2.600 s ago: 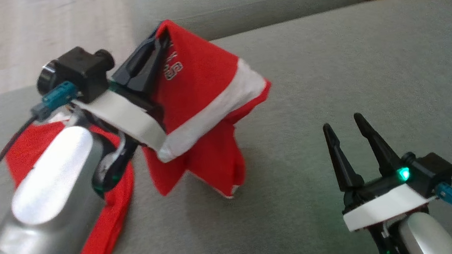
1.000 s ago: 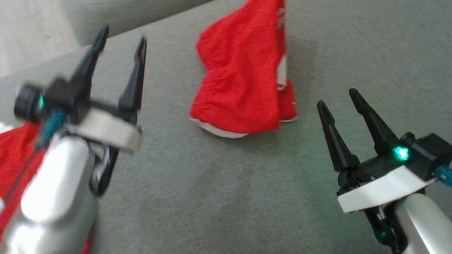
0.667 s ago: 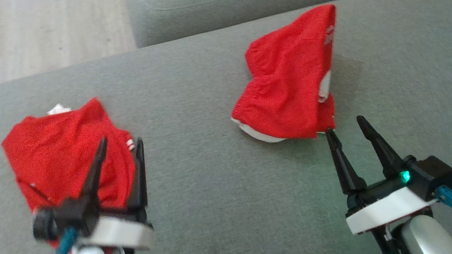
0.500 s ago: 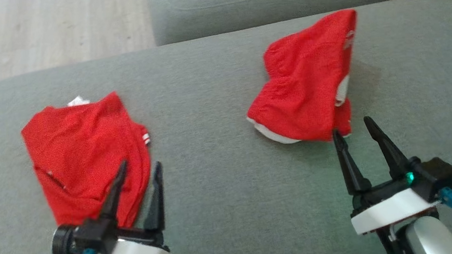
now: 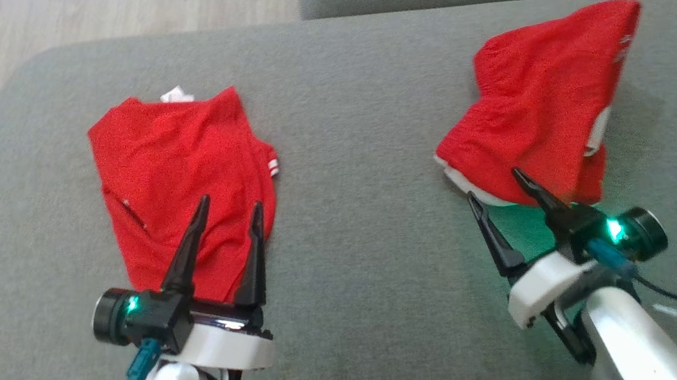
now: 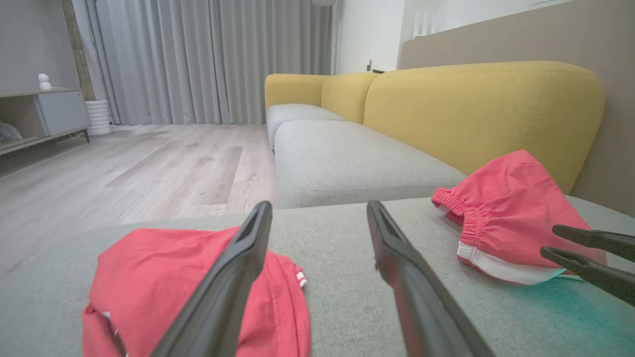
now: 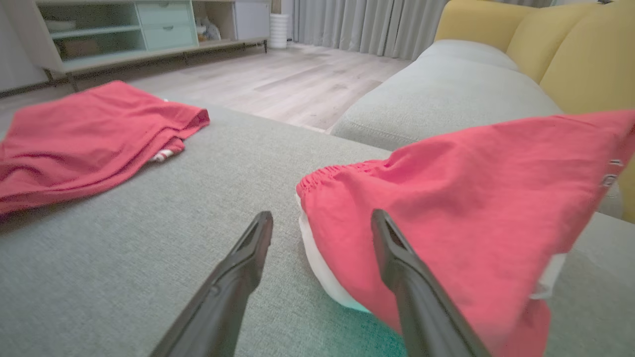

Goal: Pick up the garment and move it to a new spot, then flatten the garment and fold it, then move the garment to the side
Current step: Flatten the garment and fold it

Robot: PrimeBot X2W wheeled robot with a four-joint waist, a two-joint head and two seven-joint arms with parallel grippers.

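Grey upholstery covers the broad, flat sofa seat cushion [image 5: 359,148] that serves as the work surface, with a mustard-yellow padded backrest [image 6: 476,109] behind it and pale wood-plank floor [image 6: 149,163] past its far edge. Two garments lie on it, well apart. A flattish red fabric garment with a small white tag [image 5: 181,170] lies under and beyond the left gripper [image 5: 231,200], whose two dark fingers stand spread wide with nothing between them. The heaped red fabric shorts with a white hem and gathered waistband [image 5: 547,100] sit just beyond the right gripper [image 5: 493,182], peaked up rather than spread out. That gripper's fingers are also splayed and hold nothing. One fingertip overlaps the near hem and the other is over bare cushion; whether either touches cloth I cannot tell. To my eye the shorts are the piece being worked. They look already set down in their spot, so flattening seems the step in hand. The next move would call for the right fingers to pinch the near hem and the left to reach across for another edge, then draw the heap out flat. As for containers, I see just a low pale cabinet with open shelves [image 7: 124,34] across the floor, its contents too blurred to name.
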